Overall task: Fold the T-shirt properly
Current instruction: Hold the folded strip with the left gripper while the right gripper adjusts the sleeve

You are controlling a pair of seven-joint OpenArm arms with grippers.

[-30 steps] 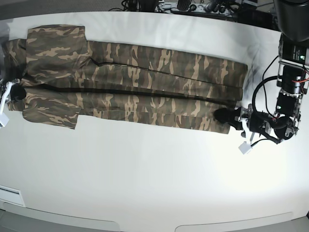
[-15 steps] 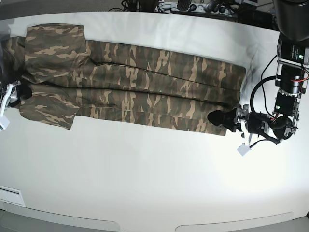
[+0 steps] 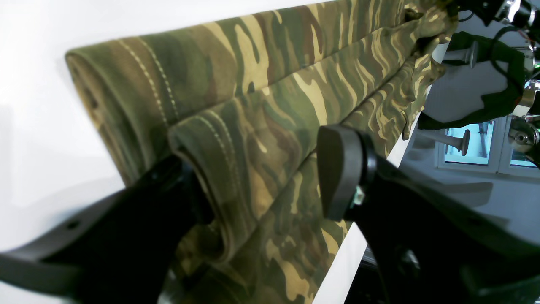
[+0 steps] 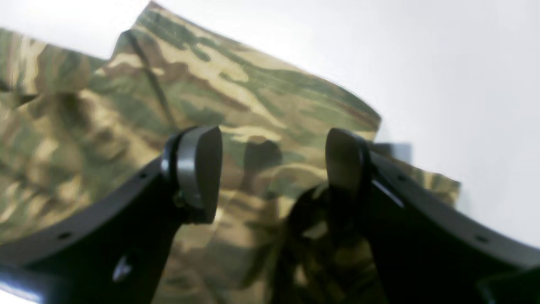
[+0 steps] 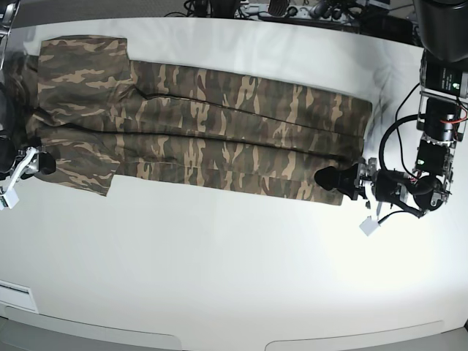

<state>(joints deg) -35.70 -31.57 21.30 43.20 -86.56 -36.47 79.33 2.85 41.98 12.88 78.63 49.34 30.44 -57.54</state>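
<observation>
T-shirt (image 5: 205,131) folded into long band, flat on white bench (image 5: 234,270). Left gripper (image 5: 333,178) at hem end, jaws spread. Right gripper (image 5: 40,162) at sleeve end, jaws spread, nothing pinched.

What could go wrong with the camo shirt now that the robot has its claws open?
The left gripper is open, with one finger under a fold of the T-shirt; pulling away might drag that fold open. The right gripper is open over the sleeve end, which looks bunched and may stay uneven.

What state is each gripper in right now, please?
Left gripper: open, jaws either side of the T-shirt hem.
Right gripper: open over the T-shirt, holding nothing.
</observation>
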